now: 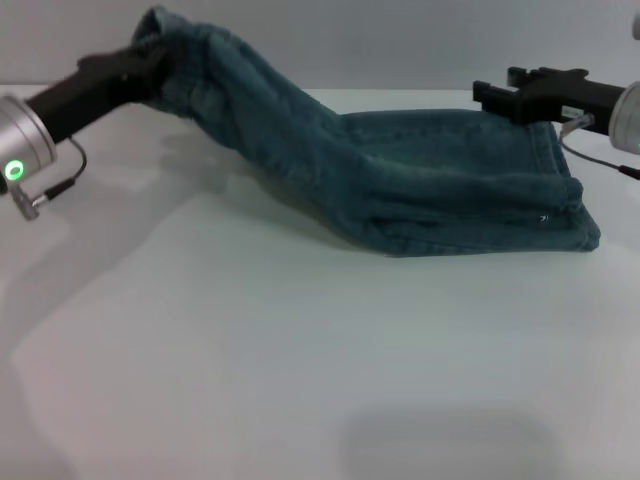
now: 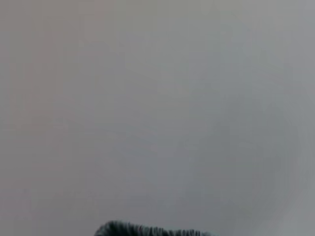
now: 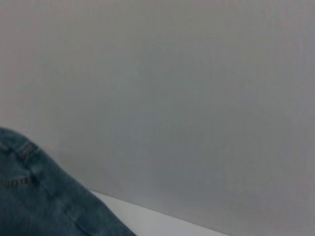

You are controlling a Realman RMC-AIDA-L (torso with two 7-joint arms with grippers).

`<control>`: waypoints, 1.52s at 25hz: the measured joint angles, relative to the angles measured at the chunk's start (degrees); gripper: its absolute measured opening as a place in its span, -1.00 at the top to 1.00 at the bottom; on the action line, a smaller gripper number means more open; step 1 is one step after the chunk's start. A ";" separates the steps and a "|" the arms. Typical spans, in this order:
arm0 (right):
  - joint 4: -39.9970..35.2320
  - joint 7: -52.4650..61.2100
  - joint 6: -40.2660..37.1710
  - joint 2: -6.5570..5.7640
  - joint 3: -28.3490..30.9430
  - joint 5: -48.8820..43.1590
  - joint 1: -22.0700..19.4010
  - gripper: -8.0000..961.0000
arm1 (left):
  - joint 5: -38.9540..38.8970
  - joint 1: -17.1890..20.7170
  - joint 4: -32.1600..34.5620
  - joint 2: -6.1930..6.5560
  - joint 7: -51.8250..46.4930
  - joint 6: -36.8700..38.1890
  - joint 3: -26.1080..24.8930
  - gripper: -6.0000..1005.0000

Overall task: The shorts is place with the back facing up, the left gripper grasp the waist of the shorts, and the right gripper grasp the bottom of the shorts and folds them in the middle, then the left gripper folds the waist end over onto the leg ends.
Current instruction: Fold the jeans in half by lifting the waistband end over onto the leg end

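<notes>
On the white tabletop, right of centre and toward the far side, lie the faded blue-green denim shorts, already doubled lengthwise into a long strip. The right part rests flat in layers w/ a stitched edge at the near right corner; the left part rises off the surface in a slope up to the far left.

At the top of that slope the left end effector, slim black jaws on a silver cylindrical wrist w/ a small green light and thin cable, is clamped on the bunched end of the fabric, i.e. the waist, holding it well above the tabletop. Jaws look closed tight around the cloth; the gathered band itself is too crumpled to make out clearly. In the left wrist view only a dark ruched sliver of the shorts shows against plain grey.

The right end effector, black jaws on a silver-grey wrist, sits at the far right edge of the flat part, just at or above the fabric; can't tell whether it touches. Jaws appear mostly open, nothing between them. The right wrist view shows a denim corner w/ stitching and a strip of tabletop.
</notes>
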 joint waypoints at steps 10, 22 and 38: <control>0.93 4.57 -0.14 0.21 -8.08 0.03 2.32 -0.17 | -2.90 -0.83 3.12 -0.07 -4.73 7.38 0.02 0.82; 0.84 9.70 -1.23 0.18 -23.96 -0.37 6.72 -0.16 | -2.67 -1.72 3.62 0.15 -5.42 9.61 0.45 0.84; -2.50 14.36 -6.26 0.25 -33.63 -0.31 11.30 -0.17 | -1.78 -1.19 3.63 0.28 -4.96 9.18 0.53 0.84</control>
